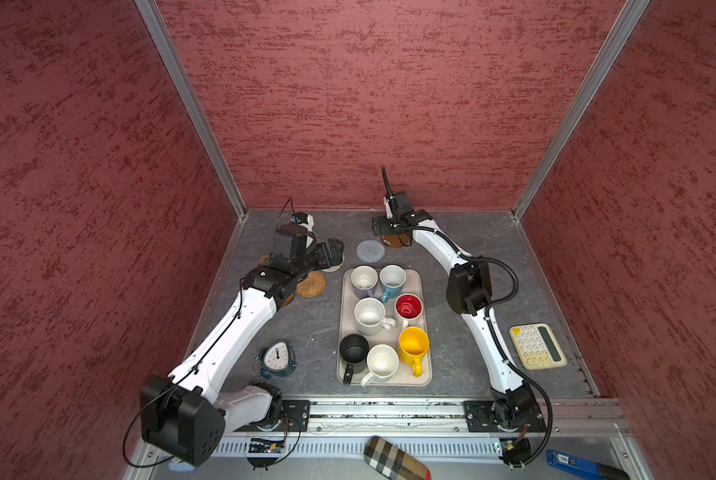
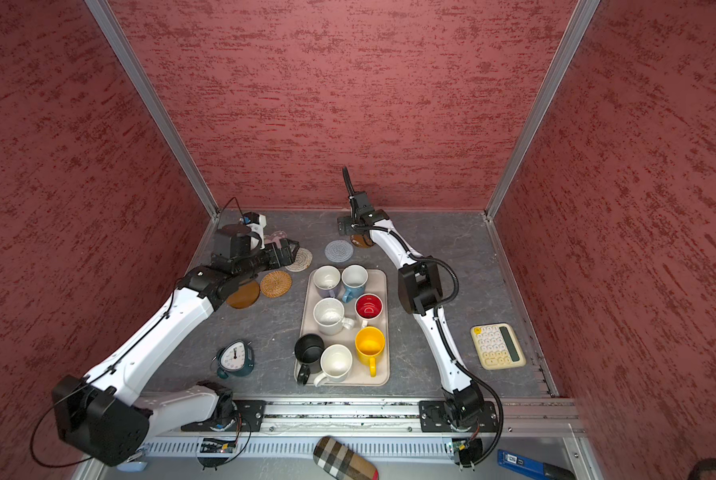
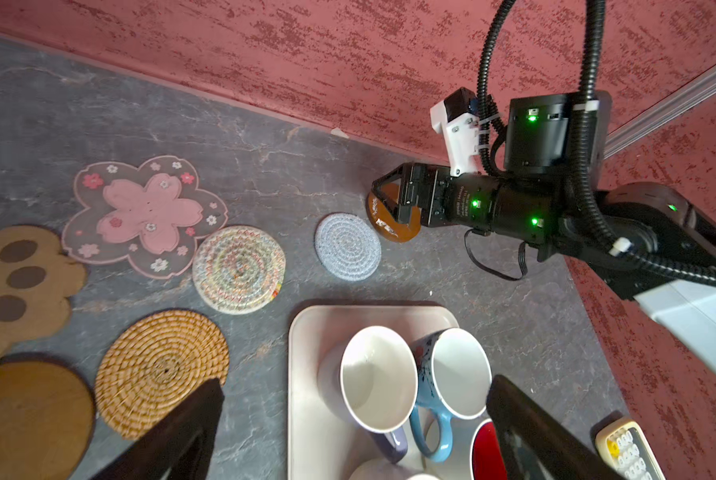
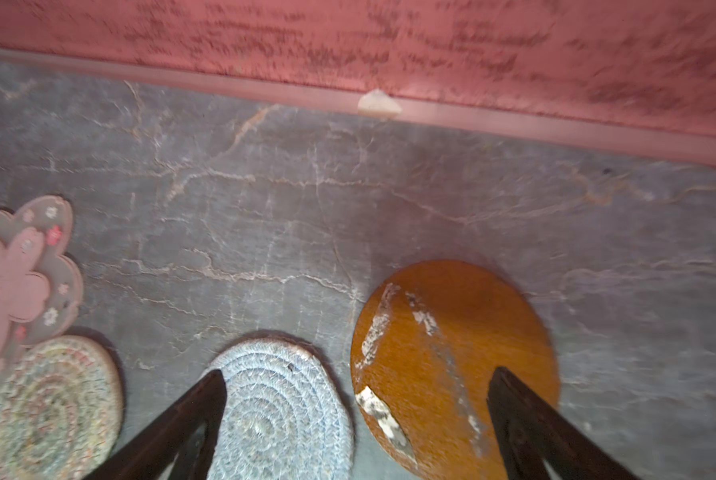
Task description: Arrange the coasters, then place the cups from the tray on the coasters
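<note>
I note a grey marbled tabletop [image 1: 314, 328] boxed by red textured walls [image 1: 348, 104]. Left gripper [image 3: 356, 384] open, empty, above the flat coasters [image 3: 162, 368] — paw, flower, woven rounds. Tray [image 1: 424, 374] at centre holds seven upright cups [image 1: 370, 316]. Right gripper [image 4: 358, 374] open over a scuffed brown coaster [image 4: 451, 340] at the back.

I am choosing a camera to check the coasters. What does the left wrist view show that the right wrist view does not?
Only left wrist: the paw coaster, rattan coaster, plain brown disc, tray with cups, and calculator. Only right wrist: nearly the whole face of the scuffed brown disc. Both: the pink flower coaster, whitish woven coaster, grey-lavender coaster, part of that scuffed disc, and the open right gripper.
</note>
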### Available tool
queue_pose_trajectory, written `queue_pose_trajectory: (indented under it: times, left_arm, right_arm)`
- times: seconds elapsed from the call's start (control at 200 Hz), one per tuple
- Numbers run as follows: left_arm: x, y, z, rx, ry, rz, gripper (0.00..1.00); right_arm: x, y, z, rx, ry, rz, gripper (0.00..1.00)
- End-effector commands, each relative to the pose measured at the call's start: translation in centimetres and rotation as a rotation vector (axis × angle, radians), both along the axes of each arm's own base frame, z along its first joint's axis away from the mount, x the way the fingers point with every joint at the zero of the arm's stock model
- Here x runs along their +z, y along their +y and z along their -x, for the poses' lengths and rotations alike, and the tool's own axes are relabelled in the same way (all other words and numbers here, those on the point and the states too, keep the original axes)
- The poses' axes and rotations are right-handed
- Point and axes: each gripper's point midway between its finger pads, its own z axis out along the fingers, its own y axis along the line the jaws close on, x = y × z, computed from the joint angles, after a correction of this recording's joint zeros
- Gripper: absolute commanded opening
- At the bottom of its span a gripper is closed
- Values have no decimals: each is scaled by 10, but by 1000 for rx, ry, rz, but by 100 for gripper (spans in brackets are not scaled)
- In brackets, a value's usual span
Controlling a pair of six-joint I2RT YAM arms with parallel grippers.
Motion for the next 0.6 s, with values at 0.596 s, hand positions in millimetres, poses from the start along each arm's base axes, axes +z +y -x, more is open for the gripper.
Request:
queue_pose_trajectory:
  times: [0.596]
  left_arm:
    - [-35,17,29,20,90,-62,100]
  right_arm:
    - [-28,1,-27,-49,-99,92,99]
